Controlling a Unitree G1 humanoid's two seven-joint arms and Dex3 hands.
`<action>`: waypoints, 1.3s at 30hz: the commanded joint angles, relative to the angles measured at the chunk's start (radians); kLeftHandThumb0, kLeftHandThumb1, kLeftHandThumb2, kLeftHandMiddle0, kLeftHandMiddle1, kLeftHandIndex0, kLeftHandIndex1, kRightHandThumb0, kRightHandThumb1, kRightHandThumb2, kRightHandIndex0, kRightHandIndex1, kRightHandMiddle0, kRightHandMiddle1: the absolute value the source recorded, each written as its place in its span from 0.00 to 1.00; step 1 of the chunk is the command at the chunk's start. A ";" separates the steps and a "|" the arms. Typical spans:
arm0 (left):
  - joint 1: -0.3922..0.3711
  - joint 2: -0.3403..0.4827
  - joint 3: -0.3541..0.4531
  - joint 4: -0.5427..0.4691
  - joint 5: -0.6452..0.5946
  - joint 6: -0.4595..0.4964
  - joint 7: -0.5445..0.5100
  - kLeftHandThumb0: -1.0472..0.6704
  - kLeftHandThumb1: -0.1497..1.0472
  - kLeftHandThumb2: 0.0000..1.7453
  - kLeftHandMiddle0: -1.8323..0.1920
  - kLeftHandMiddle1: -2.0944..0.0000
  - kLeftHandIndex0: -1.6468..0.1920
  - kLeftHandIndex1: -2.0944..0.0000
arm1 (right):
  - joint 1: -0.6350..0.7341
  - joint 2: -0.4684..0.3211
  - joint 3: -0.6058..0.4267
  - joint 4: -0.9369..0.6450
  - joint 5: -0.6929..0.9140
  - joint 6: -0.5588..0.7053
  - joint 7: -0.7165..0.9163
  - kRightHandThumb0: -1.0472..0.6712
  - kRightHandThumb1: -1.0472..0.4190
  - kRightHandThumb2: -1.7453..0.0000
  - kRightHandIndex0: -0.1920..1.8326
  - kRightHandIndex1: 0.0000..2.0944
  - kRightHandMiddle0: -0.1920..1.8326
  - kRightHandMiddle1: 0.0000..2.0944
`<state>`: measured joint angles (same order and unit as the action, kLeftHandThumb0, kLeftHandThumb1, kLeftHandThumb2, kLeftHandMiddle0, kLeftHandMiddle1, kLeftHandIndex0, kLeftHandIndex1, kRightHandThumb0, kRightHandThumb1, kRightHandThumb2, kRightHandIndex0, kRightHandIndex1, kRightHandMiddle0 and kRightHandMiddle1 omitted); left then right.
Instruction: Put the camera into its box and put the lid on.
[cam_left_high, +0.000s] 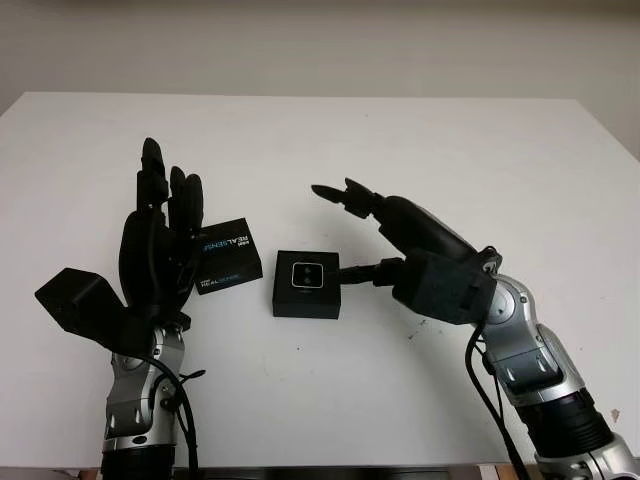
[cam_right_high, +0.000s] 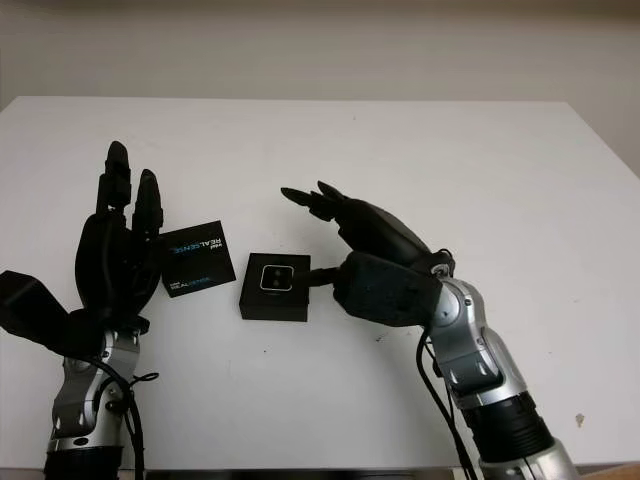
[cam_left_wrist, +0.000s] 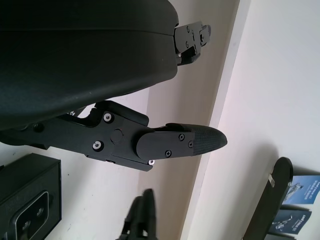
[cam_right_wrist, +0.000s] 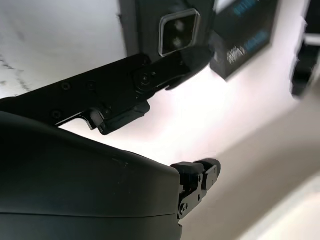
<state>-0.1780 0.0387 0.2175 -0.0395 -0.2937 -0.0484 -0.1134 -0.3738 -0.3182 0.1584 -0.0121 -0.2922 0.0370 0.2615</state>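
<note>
A small black box sits on the white table with the silver-faced camera lying in it, lens side up. The flat black lid, printed with REALSENSE, lies just to the left of the box, tilted. My left hand is open and raised upright beside the lid's left edge, partly covering it. My right hand is open to the right of the box, fingers stretched above the table and thumb at the box's right side. The right wrist view shows the camera and the lid.
The white table spreads wide behind and to both sides of the box. Its far edge meets a pale wall. My forearms come in from the bottom edge with black cables hanging from them.
</note>
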 joint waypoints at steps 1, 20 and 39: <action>-0.004 0.012 0.002 -0.025 0.006 0.002 0.009 0.30 1.00 0.22 0.97 0.97 0.99 0.97 | -0.015 0.036 -0.048 0.025 0.064 0.003 -0.016 0.28 0.03 0.95 0.17 0.05 0.23 0.08; -0.098 0.552 -0.031 0.159 0.474 -0.150 -0.103 0.21 0.93 0.03 0.83 0.98 0.87 0.96 | -0.088 0.120 -0.390 0.122 0.592 0.225 -0.056 0.23 0.00 0.70 0.18 0.05 0.00 0.39; -0.328 0.648 -0.277 0.460 0.650 -0.222 -0.246 0.14 0.88 0.03 0.94 0.98 0.94 0.98 | -0.156 0.140 -0.538 0.065 0.811 0.419 -0.228 0.22 0.00 0.66 0.16 0.05 0.00 0.41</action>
<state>-0.4746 0.6951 -0.0454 0.4043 0.3501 -0.2667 -0.3595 -0.5056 -0.1828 -0.3680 0.0682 0.5062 0.4499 0.0405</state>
